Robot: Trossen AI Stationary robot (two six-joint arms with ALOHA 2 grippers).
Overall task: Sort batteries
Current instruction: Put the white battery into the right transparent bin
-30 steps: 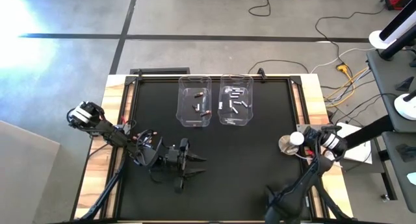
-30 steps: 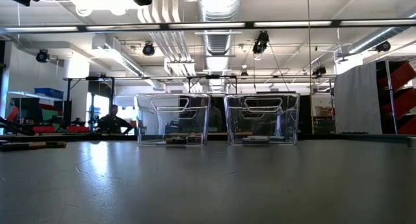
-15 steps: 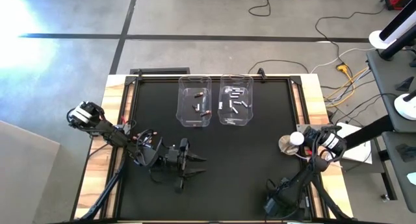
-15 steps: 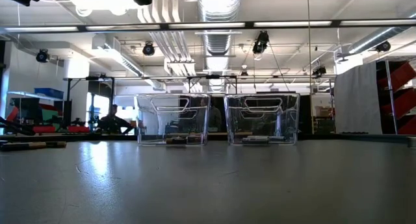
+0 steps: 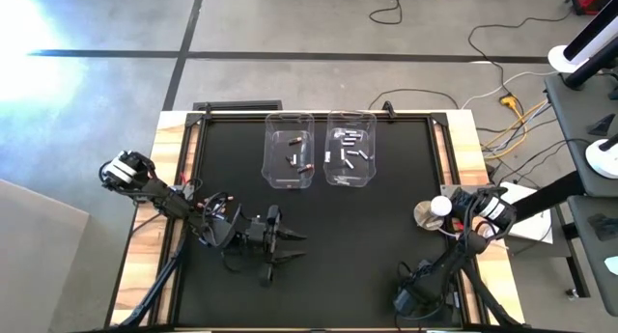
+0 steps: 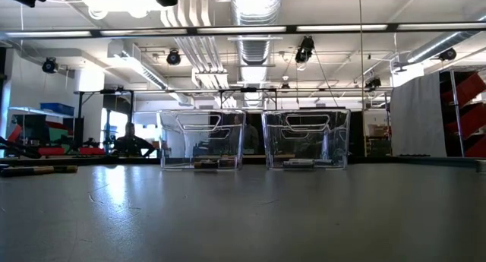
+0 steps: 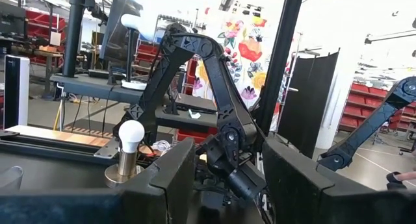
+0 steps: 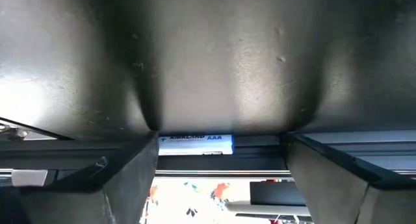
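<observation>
High view: batteries (image 5: 348, 150) lie sorted in two clear bins (image 5: 290, 175) at upper centre. Left gripper (image 5: 290, 248) rests lower left, fingers apart, empty. Right gripper (image 8: 218, 185), lower right, spreads around one white battery (image 8: 195, 143); next, close and lift.

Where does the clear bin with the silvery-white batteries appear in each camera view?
High view: right clear bin of the two, at the table's far centre.
Low view: the right-hand bin, standing beside the other bin.
Left wrist view: partly in view, at the far left edge.
Right wrist view: not in it.
Shared landmark: the pair of bins side by side.
</observation>
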